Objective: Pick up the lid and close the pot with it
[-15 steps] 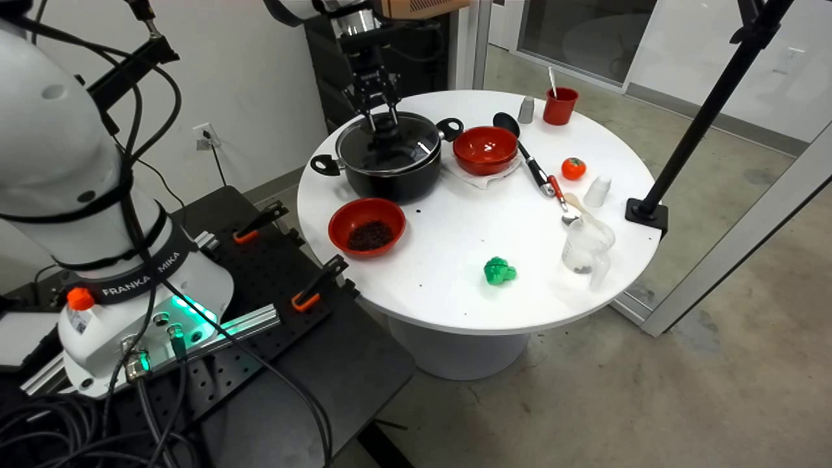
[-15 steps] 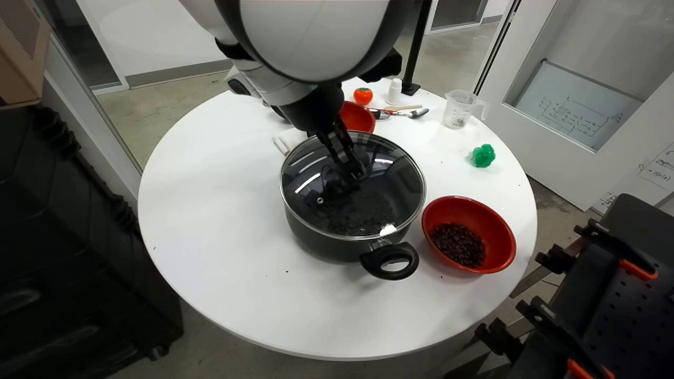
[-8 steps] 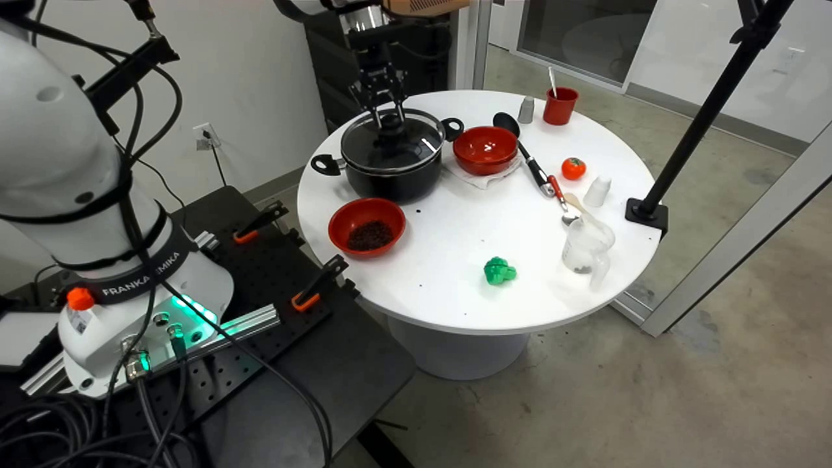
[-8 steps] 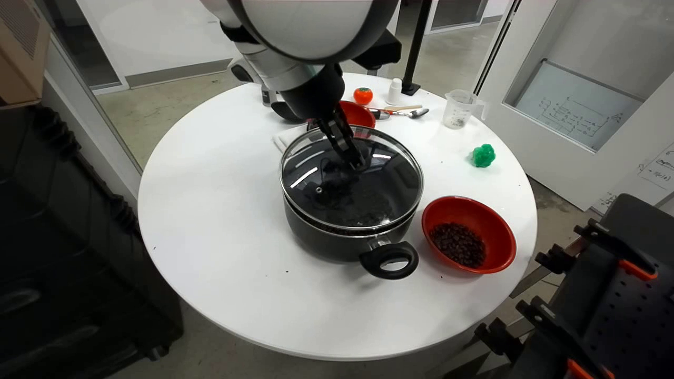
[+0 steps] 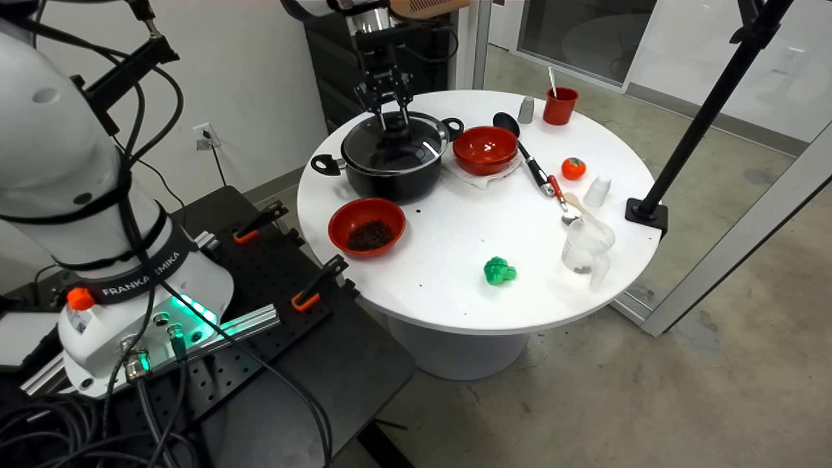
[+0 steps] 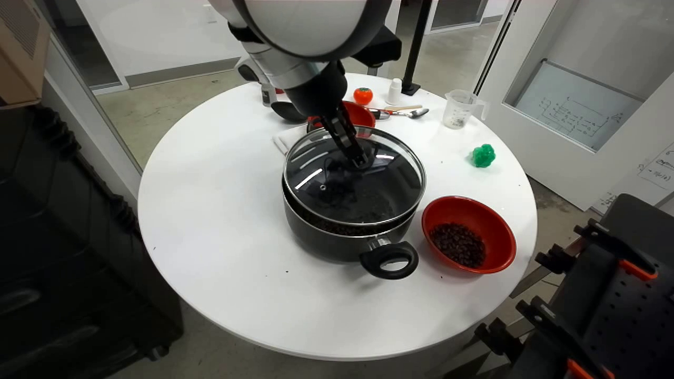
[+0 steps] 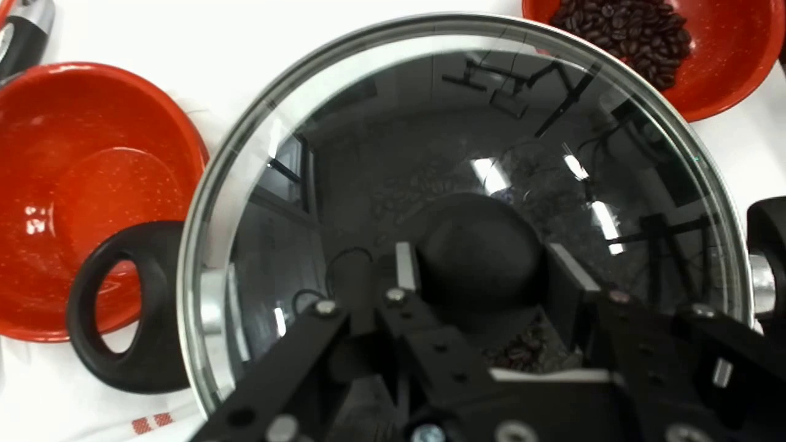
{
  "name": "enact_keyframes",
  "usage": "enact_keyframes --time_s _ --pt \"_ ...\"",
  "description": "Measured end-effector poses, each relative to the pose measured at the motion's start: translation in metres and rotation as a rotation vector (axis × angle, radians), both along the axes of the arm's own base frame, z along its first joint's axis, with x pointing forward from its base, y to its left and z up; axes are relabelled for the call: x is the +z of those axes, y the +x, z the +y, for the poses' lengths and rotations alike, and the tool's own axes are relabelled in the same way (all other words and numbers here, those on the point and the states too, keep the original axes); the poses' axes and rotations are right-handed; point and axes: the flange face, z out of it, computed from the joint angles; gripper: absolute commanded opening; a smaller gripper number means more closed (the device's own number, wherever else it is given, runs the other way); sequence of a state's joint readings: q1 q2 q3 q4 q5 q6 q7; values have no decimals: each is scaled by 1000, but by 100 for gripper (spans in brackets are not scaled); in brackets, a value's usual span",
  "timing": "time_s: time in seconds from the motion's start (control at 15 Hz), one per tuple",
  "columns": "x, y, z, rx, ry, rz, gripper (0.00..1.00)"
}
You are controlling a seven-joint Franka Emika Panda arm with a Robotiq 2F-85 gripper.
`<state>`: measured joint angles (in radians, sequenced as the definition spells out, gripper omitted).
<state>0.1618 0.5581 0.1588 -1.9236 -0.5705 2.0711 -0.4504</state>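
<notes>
With my tool [image 7: 488, 267] I gripped the glass lid [image 6: 368, 197] by its knob [image 7: 479, 242] and held it over the black pot [image 6: 324, 243] on the table [image 6: 226, 252], a gap showing between the two.

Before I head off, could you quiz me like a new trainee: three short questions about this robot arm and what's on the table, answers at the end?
1. True or false: the gripper holds the lid by its knob.
2. In an exterior view, how does the lid meet the pot? a) closed all round; b) a gap shows along one edge; c) the lid lies beside it.
3. What lies in the red bowl to the right of the pot in that view?

Key: 1. True. 2. b. 3. Dark beans.
</notes>
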Motion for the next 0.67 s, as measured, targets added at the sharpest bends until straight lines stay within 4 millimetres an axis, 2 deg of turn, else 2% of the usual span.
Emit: enact_keyframes --time_s 0.67 --pt "-7 -5 14 22 2 13 26"
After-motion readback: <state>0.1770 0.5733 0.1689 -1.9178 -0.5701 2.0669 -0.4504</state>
